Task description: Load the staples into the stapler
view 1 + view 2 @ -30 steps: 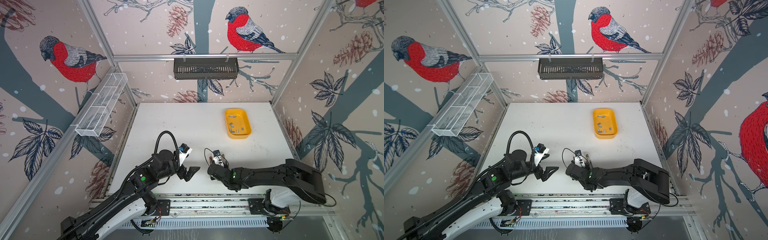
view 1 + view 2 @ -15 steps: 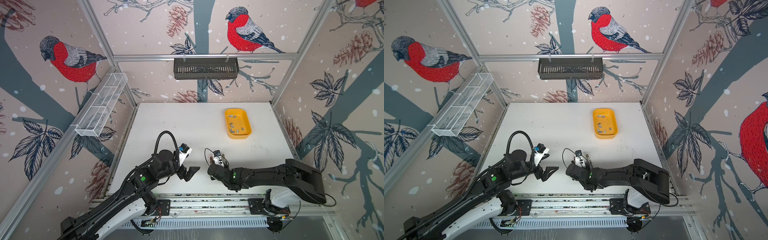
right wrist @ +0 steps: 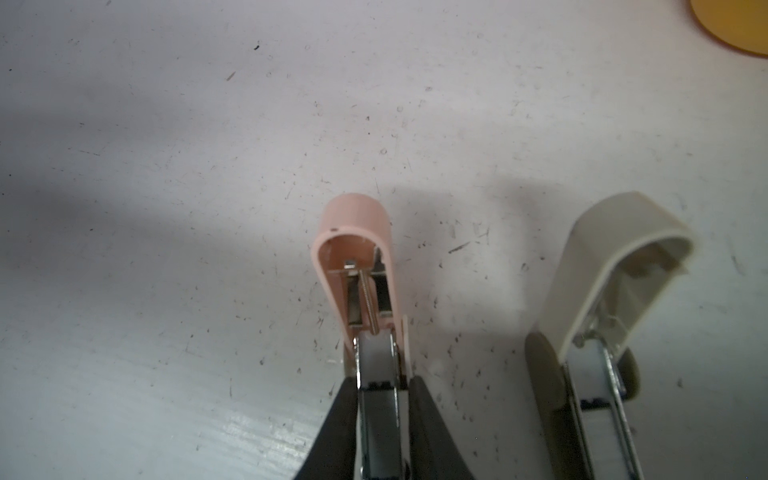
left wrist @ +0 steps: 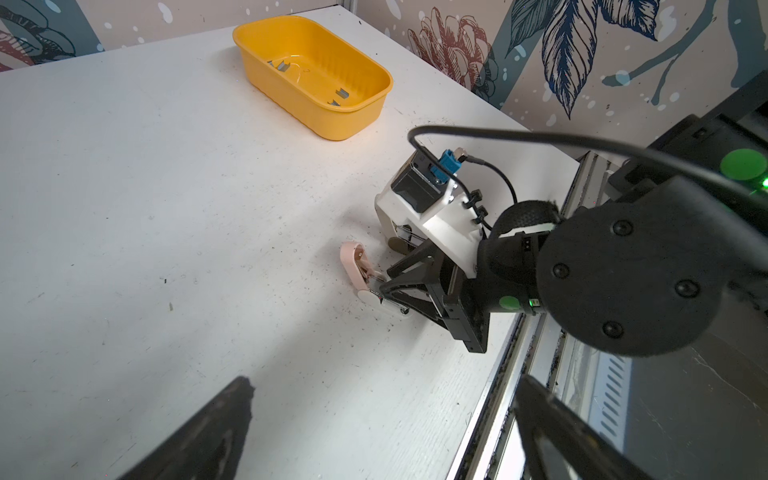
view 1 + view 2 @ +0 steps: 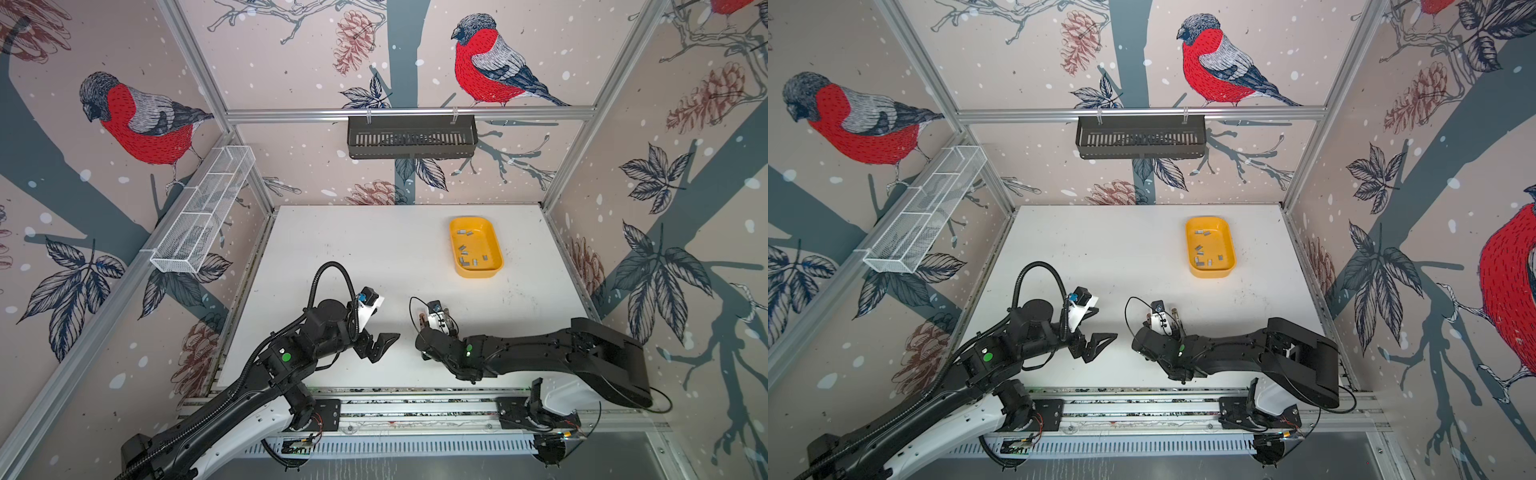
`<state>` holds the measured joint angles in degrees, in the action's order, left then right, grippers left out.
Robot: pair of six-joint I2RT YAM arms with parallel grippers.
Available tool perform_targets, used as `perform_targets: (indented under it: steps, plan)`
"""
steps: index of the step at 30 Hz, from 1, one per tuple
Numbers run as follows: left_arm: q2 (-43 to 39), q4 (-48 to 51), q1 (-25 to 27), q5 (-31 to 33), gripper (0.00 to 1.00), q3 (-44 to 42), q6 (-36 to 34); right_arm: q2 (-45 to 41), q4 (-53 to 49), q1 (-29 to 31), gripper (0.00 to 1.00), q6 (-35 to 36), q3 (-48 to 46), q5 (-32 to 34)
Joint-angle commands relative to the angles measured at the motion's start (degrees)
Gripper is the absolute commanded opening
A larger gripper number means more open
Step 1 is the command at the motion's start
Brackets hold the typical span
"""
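At the pink stapler (image 3: 353, 249), lid swung open to bare its rail, right tool (image 3: 382, 384) straddles that rail with jaws narrow; pinching or just clear, cannot tell, but probably letting go of it. Beige stapler (image 3: 623, 257) lies just beside the pink one; left tool (image 5: 380, 347), jaws wide and empty, hovers near its other side. Staples (image 5: 464, 249), short grey strips, lie scattered in the yellow tray (image 5: 478, 272), well apart from the pink stapler.

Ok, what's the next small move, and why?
Probably open the right gripper further and draw it off the pink stapler, to the right: the pink stapler lies open, the right gripper flanks its magazine, and the strips seen all lie in the tray.
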<state>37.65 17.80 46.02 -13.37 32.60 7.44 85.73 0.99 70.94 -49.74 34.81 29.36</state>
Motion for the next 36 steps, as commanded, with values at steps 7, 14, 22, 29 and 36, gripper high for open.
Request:
perform_targets:
  steps: [7,14,22,29,36]
  plan:
    - [0.04,-2.07,-0.08,-0.17,0.98,-0.08,0.12,-1.29,-0.1,-0.05,0.26,-0.46,-0.08,0.9]
    - [-0.06,-2.17,-0.12,-0.26,0.98,-0.17,0.11,-3.76,-0.92,-0.09,0.28,0.32,0.13,1.51]
    - [0.01,-2.23,-0.05,-0.24,0.98,-0.11,0.12,-7.26,-1.88,-0.1,0.35,0.92,-0.04,1.86]
    - [0.23,-2.21,-0.06,-0.71,0.98,-0.08,0.03,-14.4,-5.47,-0.04,0.46,1.66,-1.73,2.4]
    - [2.21,-2.74,-0.06,-0.02,0.97,2.28,-0.46,-27.09,-11.04,-0.09,0.51,0.96,-5.14,2.22]
